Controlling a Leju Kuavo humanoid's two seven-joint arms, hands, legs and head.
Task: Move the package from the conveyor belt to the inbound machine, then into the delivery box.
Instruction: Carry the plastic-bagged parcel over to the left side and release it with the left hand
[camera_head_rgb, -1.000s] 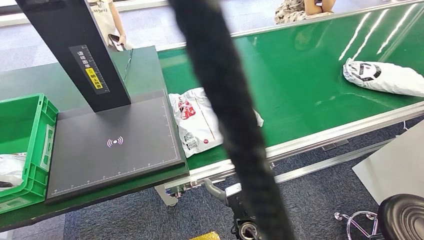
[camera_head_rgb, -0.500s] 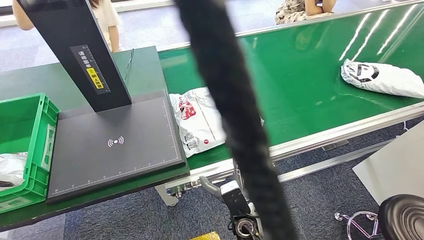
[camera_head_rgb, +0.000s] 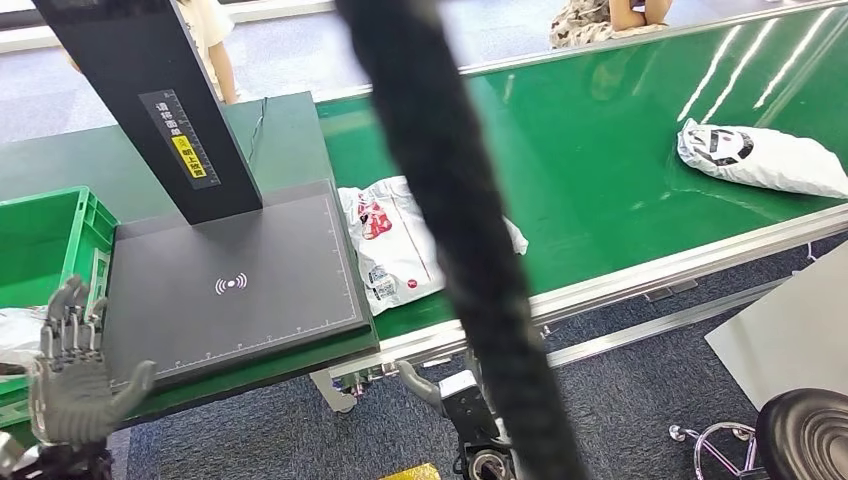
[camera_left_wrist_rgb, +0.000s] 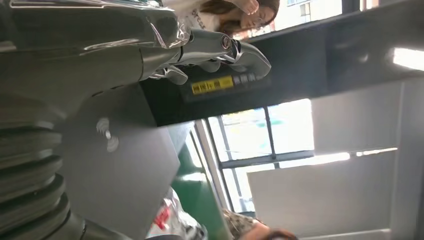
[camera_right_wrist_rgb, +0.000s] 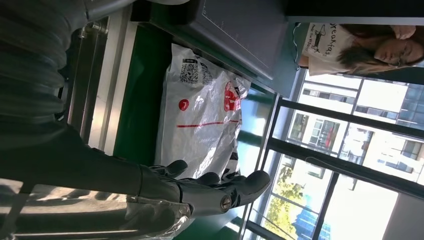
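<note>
Package (camera_head_rgb: 395, 245) is seen flat on the green conveyor belt (camera_head_rgb: 600, 170), label side up, its edge just beside the 3 o'clock side of the inbound machine's dark scan plate (camera_head_rgb: 230, 285); likely parked there so the transfer onto the plate is short. No contact with either hand. Right hand (camera_right_wrist_rgb: 210, 192) is held near the package, fingers apart, nothing grasped, judged as pre-grasp. Left hand (camera_head_rgb: 70, 375) is raised at 7 o'clock of the plate, fingers spread, empty. Green delivery box (camera_head_rgb: 50, 235) sits at 9 o'clock touching the plate; a pale bag (camera_head_rgb: 15, 335) is partly visible inside. A second package (camera_head_rgb: 760, 155) lies on the belt at 3 o'clock, well apart.
</note>
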